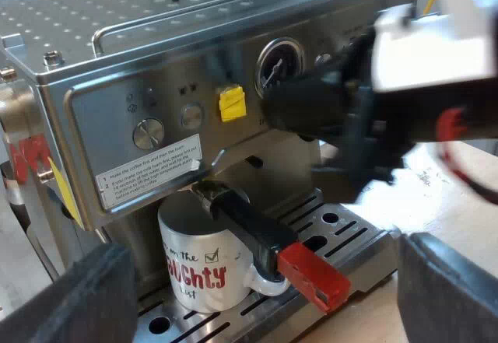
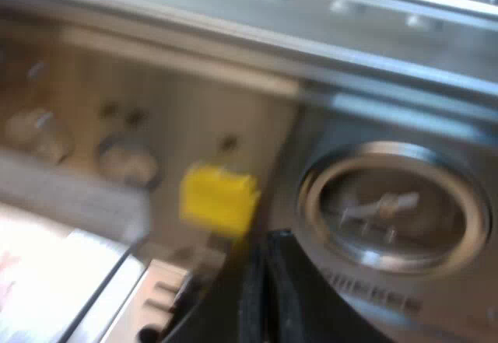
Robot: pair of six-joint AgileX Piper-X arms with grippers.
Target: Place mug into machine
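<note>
**A:** Where is the mug (image 1: 198,261) sitting?

**B:** It is standing upright on the espresso machine's (image 1: 117,63) drip tray (image 1: 342,234), well in from the tray's outer edge. It is sitting directly under the holder (image 1: 210,191) locked into the front. The holder's handle (image 1: 249,230) is reaching out over the mug's rim, and its red end (image 1: 311,277) is hanging near the mug's own handle. I am judging the placing as done, since that is where coffee would be falling.

**A:** And the left gripper (image 1: 264,304)?

**B:** It is hovering off the tray's outer edge. Its fingers (image 1: 85,296) are spreading wide to either side of the mug and touching nothing.

**A:** The right gripper (image 1: 311,110)?

**B:** It is pointing at the front panel between the yellow tag (image 1: 232,102) and the pressure gauge (image 1: 280,63). Its fingers are pressing together on nothing, probably so the narrow tip can be poking at a control.
</note>
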